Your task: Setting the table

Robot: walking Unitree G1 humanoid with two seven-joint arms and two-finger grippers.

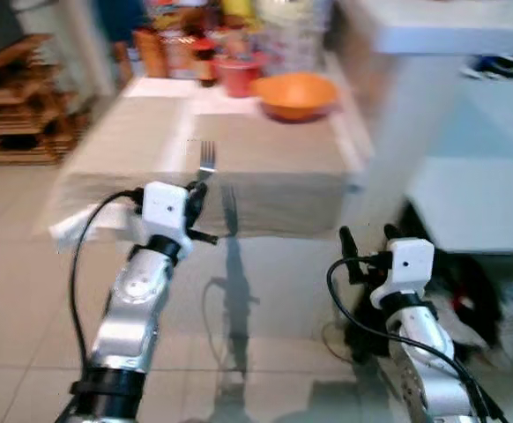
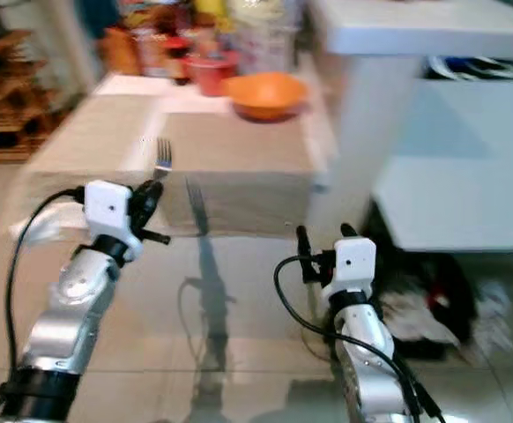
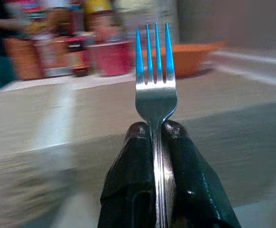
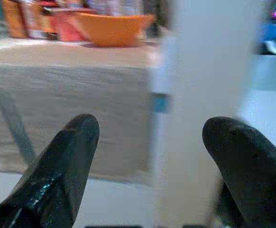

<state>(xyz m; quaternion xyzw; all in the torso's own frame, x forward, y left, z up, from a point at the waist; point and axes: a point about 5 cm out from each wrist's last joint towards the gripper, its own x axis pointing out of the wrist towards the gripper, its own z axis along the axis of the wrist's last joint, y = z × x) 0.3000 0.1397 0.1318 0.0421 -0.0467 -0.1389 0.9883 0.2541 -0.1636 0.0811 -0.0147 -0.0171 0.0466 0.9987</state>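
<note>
My left gripper (image 1: 198, 192) is shut on a silver fork (image 1: 206, 159), held about level with its tines pointing forward. It hovers just short of the near edge of a table covered in a beige cloth (image 1: 265, 159). In the left wrist view the fork (image 3: 156, 90) stands between the two black fingers (image 3: 128, 180). An orange bowl (image 1: 295, 94) sits at the table's far right. My right gripper (image 1: 367, 240) is lower and to the right, open, with nothing between its fingers (image 4: 62, 166).
A red cup (image 1: 238, 75) and several jars and packets (image 1: 182, 44) crowd the table's far end. A white counter and cabinet (image 1: 450, 132) stand to the right, dark clutter (image 1: 468, 291) beneath. A wooden rack (image 1: 18, 97) stands at the left. Tiled floor lies below.
</note>
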